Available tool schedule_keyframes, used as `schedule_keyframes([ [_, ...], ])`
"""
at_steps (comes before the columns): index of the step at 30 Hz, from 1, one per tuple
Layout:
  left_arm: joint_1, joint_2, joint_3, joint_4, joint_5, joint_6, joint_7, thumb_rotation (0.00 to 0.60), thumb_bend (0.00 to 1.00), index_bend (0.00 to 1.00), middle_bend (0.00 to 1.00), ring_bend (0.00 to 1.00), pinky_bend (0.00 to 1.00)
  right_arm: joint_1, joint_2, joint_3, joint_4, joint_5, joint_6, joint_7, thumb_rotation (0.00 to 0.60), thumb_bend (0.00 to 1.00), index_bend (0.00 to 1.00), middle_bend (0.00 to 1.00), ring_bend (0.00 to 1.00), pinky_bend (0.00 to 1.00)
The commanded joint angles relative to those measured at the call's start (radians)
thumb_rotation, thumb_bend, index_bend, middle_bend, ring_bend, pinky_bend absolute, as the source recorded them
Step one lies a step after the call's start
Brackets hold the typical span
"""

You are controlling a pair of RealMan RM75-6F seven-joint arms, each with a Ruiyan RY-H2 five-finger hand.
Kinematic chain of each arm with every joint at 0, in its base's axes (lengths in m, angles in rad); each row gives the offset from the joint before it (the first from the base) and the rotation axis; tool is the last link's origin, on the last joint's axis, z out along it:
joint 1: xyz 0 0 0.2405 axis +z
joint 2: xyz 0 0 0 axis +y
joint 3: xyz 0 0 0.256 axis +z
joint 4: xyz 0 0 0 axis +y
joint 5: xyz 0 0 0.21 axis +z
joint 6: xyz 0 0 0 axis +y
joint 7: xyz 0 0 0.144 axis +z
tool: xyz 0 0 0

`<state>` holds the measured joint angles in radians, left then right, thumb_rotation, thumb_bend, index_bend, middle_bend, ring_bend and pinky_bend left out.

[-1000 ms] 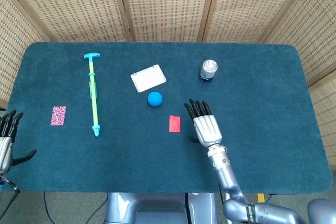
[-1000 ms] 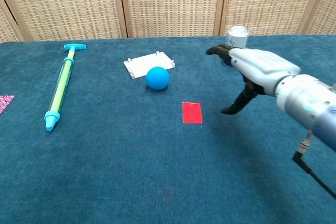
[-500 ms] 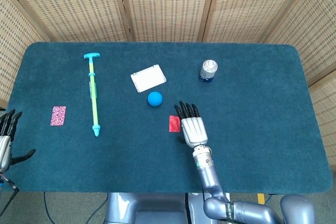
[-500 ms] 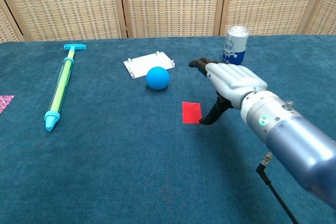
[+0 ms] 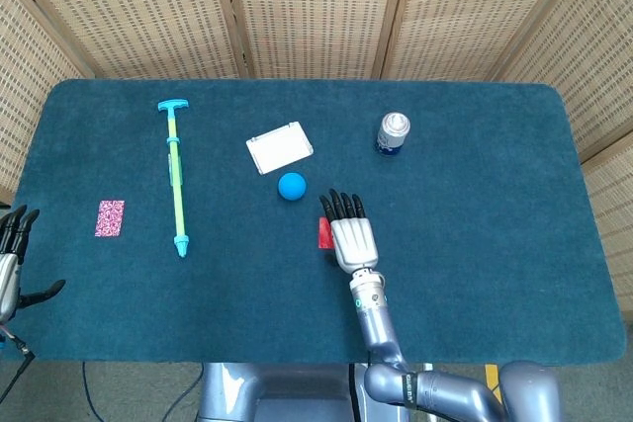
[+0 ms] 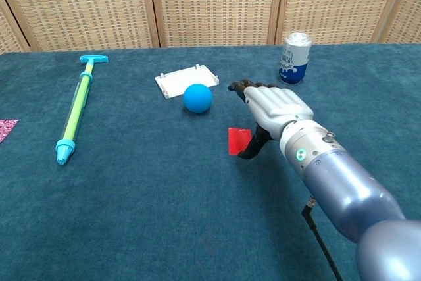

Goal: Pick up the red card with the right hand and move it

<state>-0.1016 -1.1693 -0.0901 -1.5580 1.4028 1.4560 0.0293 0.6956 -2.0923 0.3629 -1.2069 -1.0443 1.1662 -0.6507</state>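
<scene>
Red card (image 5: 323, 232) lay flat on the table (image 5: 495, 244), a short way toward the robot from the blue ball (image 5: 291, 186), with its long axis running away from the robot toward the far edge. Taking the ball as the marker and going left to right: the left hand (image 5: 10, 262) hung at the table's near-left edge, far off to the ball's left and well apart from everything, its fingers spread and nothing in them. The card came next, just nearer than the ball. The right hand (image 5: 350, 234) overlapped the card's right side, fingers extended and apart, pointing away from the robot, grasping nothing; in the chest view its thumb reached down beside the card's right edge (image 6: 239, 140), though whether it touched could not be told. So the card lay at that hand's left, under its thumb side, and the right hand was by far the nearer.
</scene>
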Motion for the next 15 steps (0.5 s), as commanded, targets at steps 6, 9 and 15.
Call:
schedule_keyframes([
  [6, -0.005, -0.006, 0.002, 0.007, -0.006, -0.013, 0.007, 0.600, 0.16, 0.00, 0.00, 0.00, 0.00, 0.030, -0.032, 0.015, 0.077, 0.025, -0.031, 0.020, 0.600, 0.29, 0.00, 0.00, 0.00, 0.00],
  [9, -0.007, -0.008, 0.001, 0.010, -0.011, -0.018, 0.008, 0.600, 0.16, 0.00, 0.00, 0.00, 0.00, 0.038, -0.040, 0.016, 0.101, 0.028, -0.038, 0.028, 0.600, 0.29, 0.00, 0.00, 0.00, 0.00],
  [15, -0.008, -0.010, 0.001, 0.014, -0.016, -0.021, 0.009, 0.600, 0.16, 0.00, 0.00, 0.00, 0.00, 0.052, -0.056, 0.019, 0.153, 0.032, -0.055, 0.046, 0.600, 0.29, 0.00, 0.00, 0.00, 0.00],
])
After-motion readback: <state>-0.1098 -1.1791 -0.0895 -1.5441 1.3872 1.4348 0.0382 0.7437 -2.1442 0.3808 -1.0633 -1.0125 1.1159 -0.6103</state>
